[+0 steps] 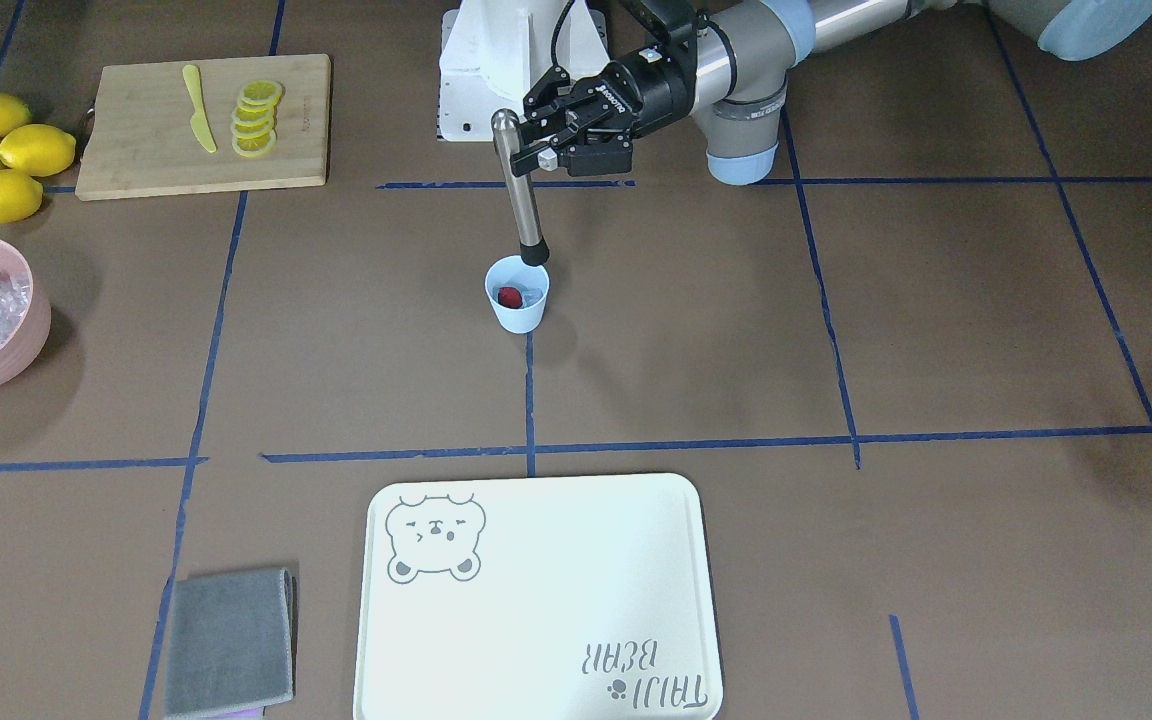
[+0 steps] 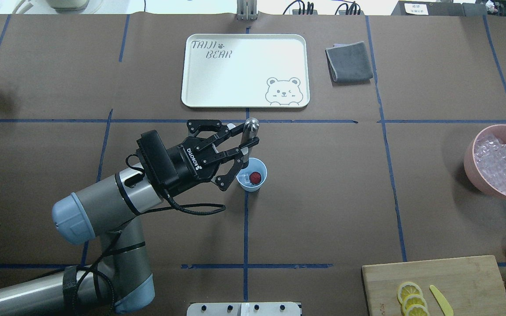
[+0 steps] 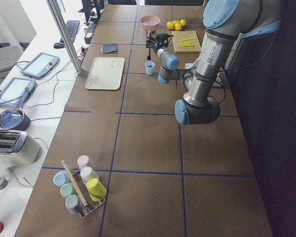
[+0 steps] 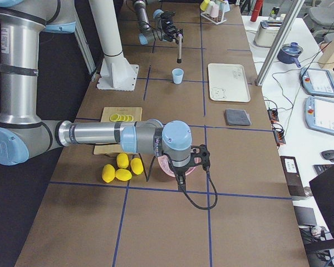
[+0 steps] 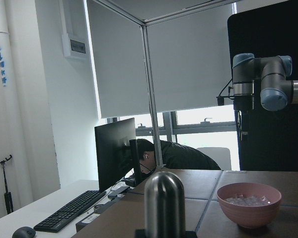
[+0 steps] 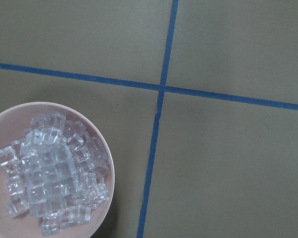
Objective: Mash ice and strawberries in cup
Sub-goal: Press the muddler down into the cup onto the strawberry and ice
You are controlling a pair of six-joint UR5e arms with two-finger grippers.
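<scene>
The pale-blue cup [image 1: 517, 312] stands at mid table and holds a dark-red strawberry [image 1: 509, 297] and clear ice [image 1: 533, 297]. It also shows in the overhead view [image 2: 248, 184], with the strawberry [image 2: 255, 177] inside. My left gripper [image 1: 528, 156] is shut on a steel muddler [image 1: 522, 200] and holds it upright, its black tip just above the cup's rim on the robot's side. The overhead view shows the gripper [image 2: 246, 142] beside the cup. My right gripper [image 4: 202, 157] hangs near the pink bowl; it is open.
A pink bowl [image 1: 28, 340] of ice cubes [image 6: 54, 168] stands at the table's right end, beside several lemons [image 1: 1, 150] and a cutting board [image 1: 136, 150] with lemon slices and a yellow knife. A white tray [image 1: 536, 600] and grey cloth [image 1: 229, 640] lie on the far side.
</scene>
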